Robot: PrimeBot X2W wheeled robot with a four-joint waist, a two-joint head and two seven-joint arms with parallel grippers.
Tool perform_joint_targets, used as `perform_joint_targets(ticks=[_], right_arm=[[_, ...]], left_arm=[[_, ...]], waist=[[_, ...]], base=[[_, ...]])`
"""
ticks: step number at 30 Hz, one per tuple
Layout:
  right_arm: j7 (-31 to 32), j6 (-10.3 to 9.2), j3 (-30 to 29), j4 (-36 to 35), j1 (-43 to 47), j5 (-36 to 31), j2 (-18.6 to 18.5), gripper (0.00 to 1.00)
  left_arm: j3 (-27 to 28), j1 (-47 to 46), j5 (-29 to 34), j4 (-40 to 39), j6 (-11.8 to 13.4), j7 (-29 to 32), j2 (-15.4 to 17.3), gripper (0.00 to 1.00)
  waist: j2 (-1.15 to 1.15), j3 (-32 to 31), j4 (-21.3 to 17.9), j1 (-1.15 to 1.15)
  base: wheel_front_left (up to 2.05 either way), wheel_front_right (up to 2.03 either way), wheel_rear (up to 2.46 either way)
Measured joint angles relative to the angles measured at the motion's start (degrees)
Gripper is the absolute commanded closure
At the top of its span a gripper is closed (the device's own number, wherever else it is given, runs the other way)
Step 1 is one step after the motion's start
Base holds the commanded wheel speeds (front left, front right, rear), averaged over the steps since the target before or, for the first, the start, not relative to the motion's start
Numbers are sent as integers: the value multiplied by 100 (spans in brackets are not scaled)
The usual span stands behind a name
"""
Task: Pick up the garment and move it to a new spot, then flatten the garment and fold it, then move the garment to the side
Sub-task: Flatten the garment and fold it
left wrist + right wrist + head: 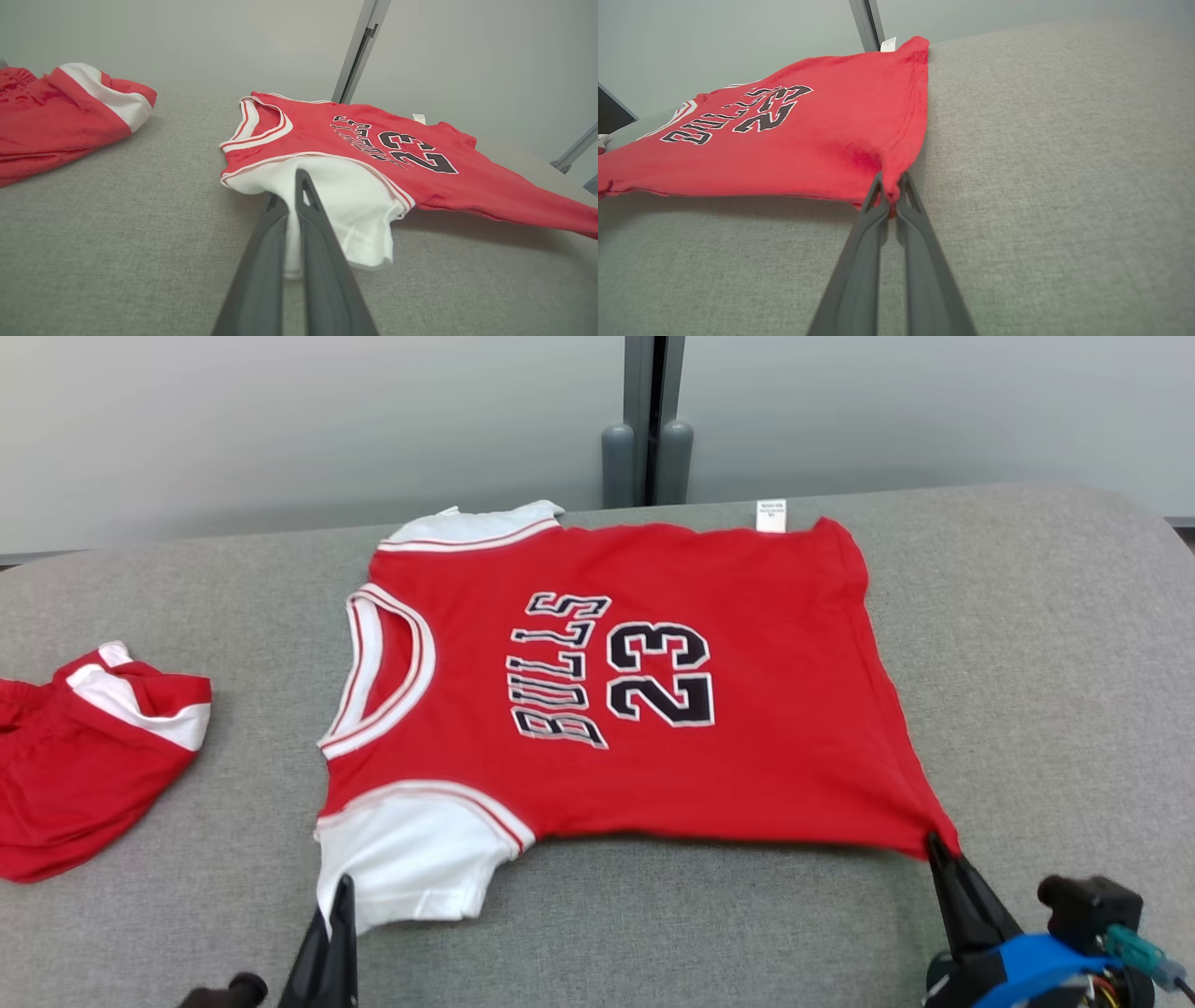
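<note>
Flattening step. Bulls jersey [653, 756] lies spread on grey tabletop [1027, 663]. Pinched shut: left tool [344, 891] on white sleeve [411, 849], right tool [932, 847] on hem corner [920, 821]. Next, likely: tension near edge, lower, release.

"bulls" and "23" on red jersey [653, 709]

I can't read the label [771, 515] on the jersey [653, 775] — print too small. The second red garment [84, 756] is cut by the head view's left edge. My left fingers [322, 261] hide part of the white sleeve [355, 196] — the jersey's hem corner runs off the left wrist view's right edge.
</note>
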Motion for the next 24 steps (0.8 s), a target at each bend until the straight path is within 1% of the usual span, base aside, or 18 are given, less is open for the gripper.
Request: perform_joint_targets(ticks=[6,10,17,22,24], right_arm=[[331,0,-294,-598,695,-36,102,100],[557,0,-394,-851,810,-137,143,100],[780,0,-435,-958,831,-145,191,100],[806,0,-367,-993,799,-112,218,100],[835,0,-319,-988,746,-92,215,100]], left_arm=[[-96,339,-2,-143,79,15,-41,100],[-132,327,2,-156,77,56,-23,100],[-252,159,99,-100,-29,136,123,100],[-235,94,99,-55,-40,135,166,100],[-242,29,112,-24,-86,136,212,100]], waist=[[0,-113,59,0],[0,-137,52,1],[0,-119,21,1],[0,-63,-38,1],[0,-34,-49,2]], base=[[0,0,0],[0,0,0],[0,0,0],[0,0,0],[0,0,0]])
